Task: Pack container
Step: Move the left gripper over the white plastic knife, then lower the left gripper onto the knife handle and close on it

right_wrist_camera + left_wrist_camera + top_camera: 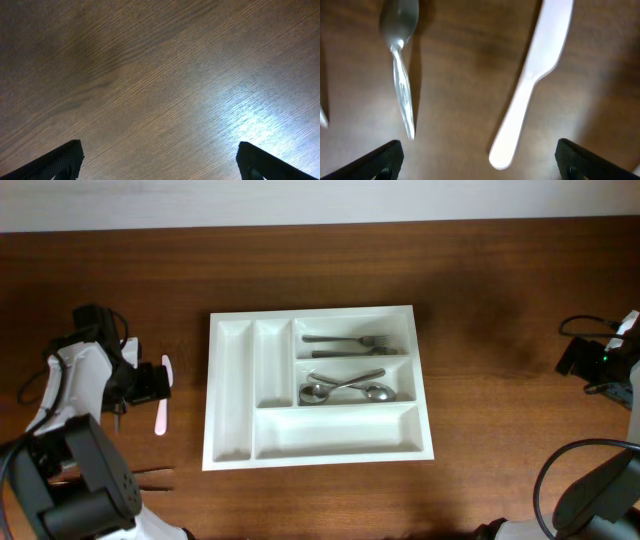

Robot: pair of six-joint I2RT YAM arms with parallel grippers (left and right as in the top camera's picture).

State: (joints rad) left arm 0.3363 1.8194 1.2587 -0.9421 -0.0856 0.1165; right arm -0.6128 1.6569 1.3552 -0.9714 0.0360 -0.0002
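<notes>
Under left wrist: left gripper (480, 152) fingers wide apart, nothing between, hanging above pale plastic knife (535, 85), metal spoon (400, 75) just beside; likely lining up pick. Mid-table: container (330, 432) flat, near knife; forks (345, 342) in one wide slot, spoons (345, 387) in next, sorted by kind; other slots bare. Far right: right gripper (160, 152) also spread, holding nothing, probably parked clear. Surface: table (150, 75) dark wood grain, glare patch; pale strip beyond far edge.

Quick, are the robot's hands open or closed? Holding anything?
Left gripper: open, holding nothing, over the white knife.
Right gripper: open, holding nothing.
</notes>
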